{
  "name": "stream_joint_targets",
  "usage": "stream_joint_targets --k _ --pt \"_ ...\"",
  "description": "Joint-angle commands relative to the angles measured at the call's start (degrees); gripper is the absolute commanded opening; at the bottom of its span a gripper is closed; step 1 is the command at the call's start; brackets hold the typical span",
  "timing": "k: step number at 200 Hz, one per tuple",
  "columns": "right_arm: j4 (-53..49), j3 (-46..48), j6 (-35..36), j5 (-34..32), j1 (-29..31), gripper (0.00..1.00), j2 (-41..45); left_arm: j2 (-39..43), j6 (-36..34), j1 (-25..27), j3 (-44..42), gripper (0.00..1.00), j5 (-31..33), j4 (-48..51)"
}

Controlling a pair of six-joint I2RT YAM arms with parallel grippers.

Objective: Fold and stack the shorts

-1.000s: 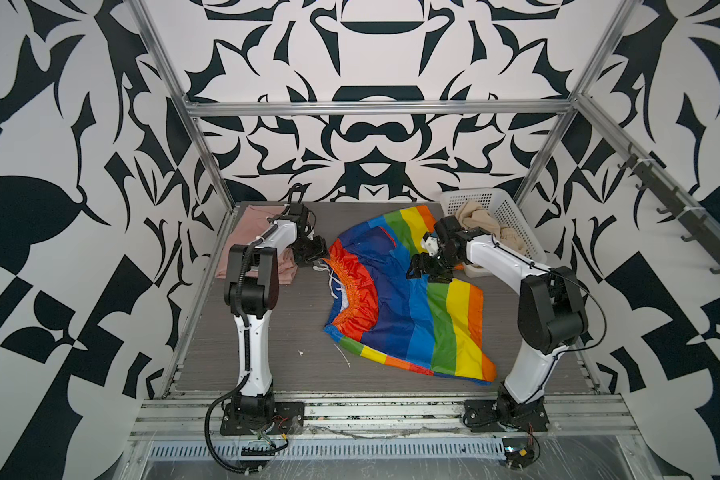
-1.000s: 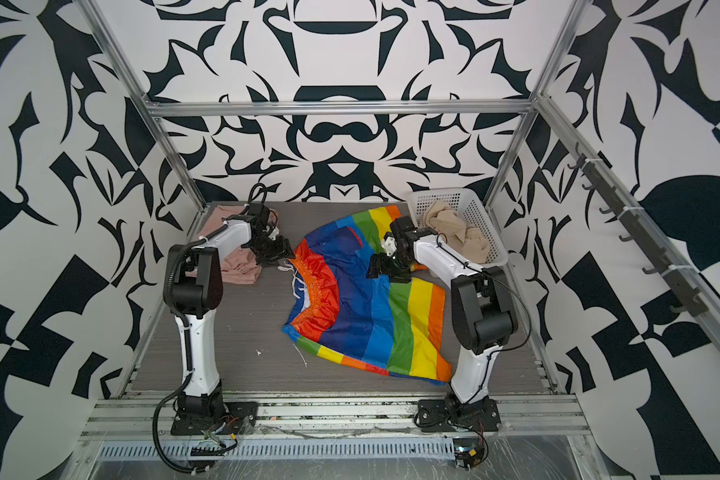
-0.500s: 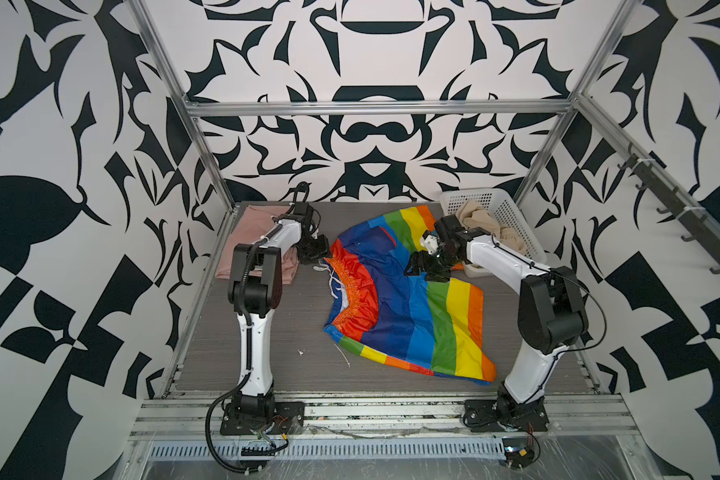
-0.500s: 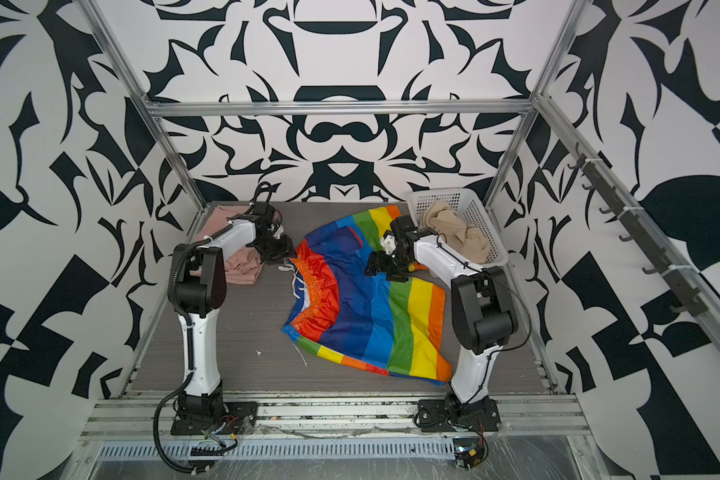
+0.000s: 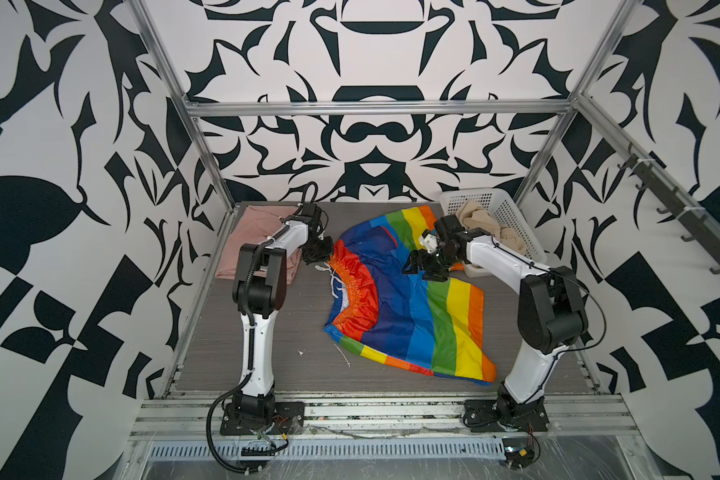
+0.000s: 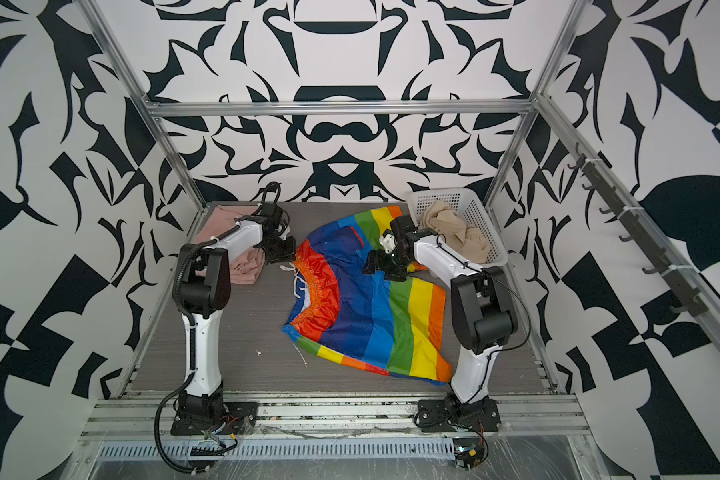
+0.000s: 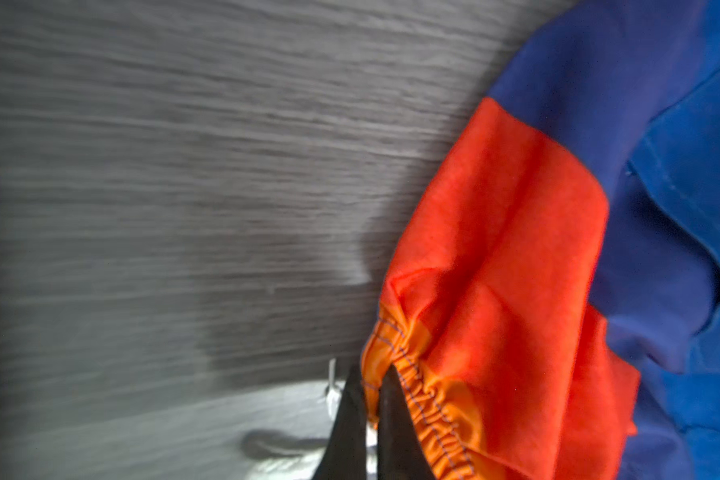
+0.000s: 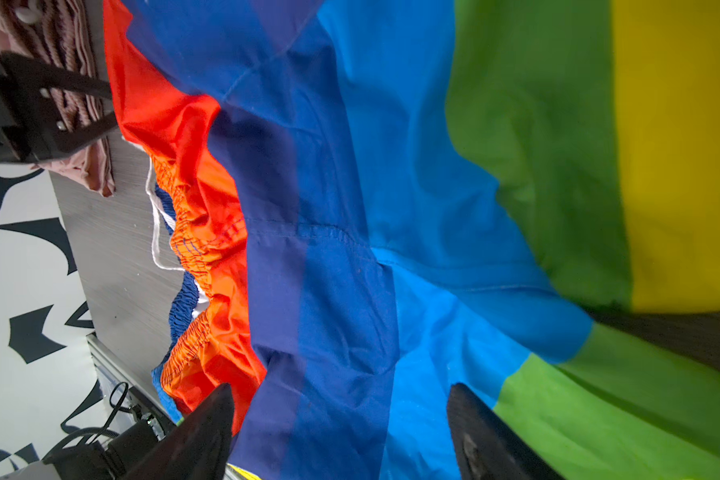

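The rainbow-striped shorts (image 5: 408, 307) (image 6: 371, 311) lie spread across the middle of the table, their white drawstring trailing at the gathered waist. My left gripper (image 5: 323, 249) (image 7: 371, 399) is shut on the orange waistband corner (image 7: 429, 399) at the shorts' far left. My right gripper (image 5: 422, 270) (image 8: 341, 399) hovers open over the blue stripes near the middle of the shorts, with nothing between its fingers. The salmon-pink shorts (image 5: 258, 224) (image 6: 246, 270) lie folded at the back left, partly behind the left arm. The beige shorts (image 5: 479, 220) (image 6: 449, 226) sit crumpled in the basket.
A white perforated basket (image 5: 512, 220) (image 6: 479, 216) stands at the back right corner, close behind the right arm. Metal frame posts and patterned walls enclose the grey table (image 5: 267, 332). A small white scrap (image 5: 300, 353) lies near the front.
My left gripper has closed onto the rainbow shorts' waistband corner. The right gripper stays open over the shorts, and both arms have hardly moved.
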State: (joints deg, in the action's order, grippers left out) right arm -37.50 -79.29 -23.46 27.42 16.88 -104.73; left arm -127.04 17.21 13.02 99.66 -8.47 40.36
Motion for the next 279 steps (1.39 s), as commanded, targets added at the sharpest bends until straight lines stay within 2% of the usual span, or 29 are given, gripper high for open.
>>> stream_joint_targets --k 1,57,77,142,182,200,213,227,234,245,279 --pt "0.0 -6.1 -1.7 -2.3 -2.8 0.83 -2.8 5.7 -2.9 0.1 -0.2 0.00 4.7 3.7" --pt "-4.3 -25.9 -1.5 -5.2 -3.2 0.84 -20.9 9.1 -5.1 0.2 -2.0 0.00 5.5 4.4" --pt "-5.5 -27.4 -0.5 -6.5 -3.2 0.84 -23.5 9.5 -5.7 0.1 -2.0 0.00 6.9 5.3" --pt "-0.1 -9.0 1.6 -9.7 -3.2 0.84 -17.2 11.5 -7.4 0.1 -2.1 0.00 10.5 5.9" --pt "7.7 15.3 -2.4 -8.0 0.0 0.84 -4.6 15.2 -9.3 0.2 -5.1 0.00 13.4 6.9" --pt "6.0 19.2 -3.4 -7.7 2.0 0.84 3.0 16.8 -11.1 0.9 -6.7 0.00 15.9 6.9" --pt "3.2 16.3 -2.5 -9.3 2.0 0.85 7.7 17.3 -12.0 1.4 -7.2 0.00 18.1 6.9" --pt "-1.3 8.5 0.2 -12.8 0.5 0.87 9.3 17.4 -12.2 1.8 -7.1 0.00 19.8 8.6" --pt "-2.4 4.6 1.2 -14.4 -0.5 0.93 8.8 17.4 -12.3 1.9 -7.2 0.00 20.4 8.7" --pt "-4.5 -2.5 2.0 -16.9 -1.9 0.94 4.9 17.2 -12.4 1.9 -7.7 0.00 21.3 8.2" --pt "-11.6 -26.1 4.6 -18.3 -2.8 0.95 -12.9 14.3 -13.5 2.0 -5.7 0.00 22.0 9.1"
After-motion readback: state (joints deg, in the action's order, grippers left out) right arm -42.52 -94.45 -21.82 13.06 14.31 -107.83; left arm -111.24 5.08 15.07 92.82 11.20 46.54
